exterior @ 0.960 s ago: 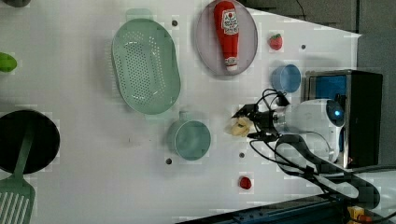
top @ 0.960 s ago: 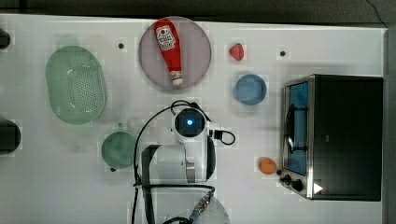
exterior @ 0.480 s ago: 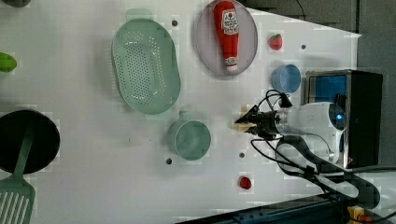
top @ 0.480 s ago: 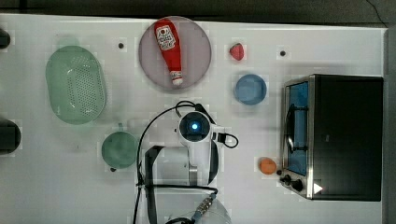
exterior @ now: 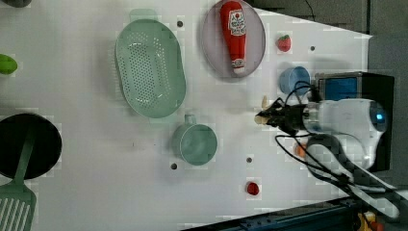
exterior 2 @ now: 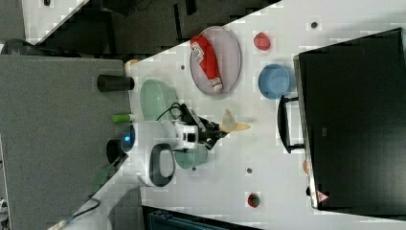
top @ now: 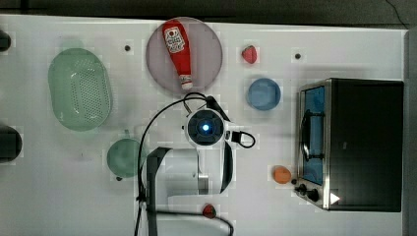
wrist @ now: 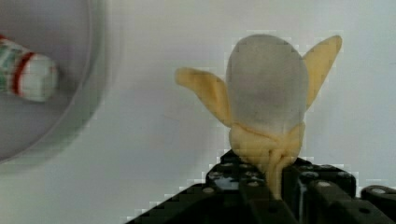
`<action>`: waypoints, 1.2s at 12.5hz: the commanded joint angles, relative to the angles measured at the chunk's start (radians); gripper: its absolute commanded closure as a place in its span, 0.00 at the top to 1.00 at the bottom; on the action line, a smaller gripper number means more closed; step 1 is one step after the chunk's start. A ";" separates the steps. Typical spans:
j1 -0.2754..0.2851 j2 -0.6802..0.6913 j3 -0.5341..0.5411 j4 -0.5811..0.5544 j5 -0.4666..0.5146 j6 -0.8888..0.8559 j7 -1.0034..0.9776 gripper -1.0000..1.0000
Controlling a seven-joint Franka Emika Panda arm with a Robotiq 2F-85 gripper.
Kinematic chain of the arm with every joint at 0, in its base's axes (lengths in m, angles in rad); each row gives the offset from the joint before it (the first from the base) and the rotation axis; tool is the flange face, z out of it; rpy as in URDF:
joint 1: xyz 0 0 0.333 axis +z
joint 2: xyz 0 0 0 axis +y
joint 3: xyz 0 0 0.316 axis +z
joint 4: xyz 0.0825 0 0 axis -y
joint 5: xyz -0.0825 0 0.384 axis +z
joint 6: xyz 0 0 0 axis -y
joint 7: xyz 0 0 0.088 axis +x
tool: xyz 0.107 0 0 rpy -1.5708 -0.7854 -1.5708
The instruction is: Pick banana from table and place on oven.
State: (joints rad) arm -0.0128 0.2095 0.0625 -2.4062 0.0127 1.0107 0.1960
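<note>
While the top view has the arm's wrist over the middle of the white tabletop, with the oven at the top view's right and a blue bowl between them, the left view shows the claw closed on the banana near a green cup. Seen from the right view, the banana sits at the claw's tip above the tabletop, well apart from the oven, and the wrist view shows its stem pinched between the black fingers, peel flaps spread, beside a plate's rim.
</note>
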 commanded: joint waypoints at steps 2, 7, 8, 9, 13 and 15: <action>-0.008 -0.227 -0.007 0.158 -0.024 -0.301 0.046 0.20; -0.017 -0.330 -0.095 0.397 -0.024 -0.676 0.042 0.20; -0.021 -0.331 -0.127 0.429 -0.026 -0.692 0.040 0.20; -0.025 -0.330 -0.162 0.454 -0.026 -0.701 0.024 0.20; -0.038 -0.309 -0.336 0.476 -0.027 -0.702 -0.174 0.20; -0.041 -0.278 -0.430 0.478 -0.047 -0.694 -0.306 0.20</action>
State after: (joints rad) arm 0.0014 -0.0965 -0.3438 -1.9209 -0.0391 0.3389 0.0271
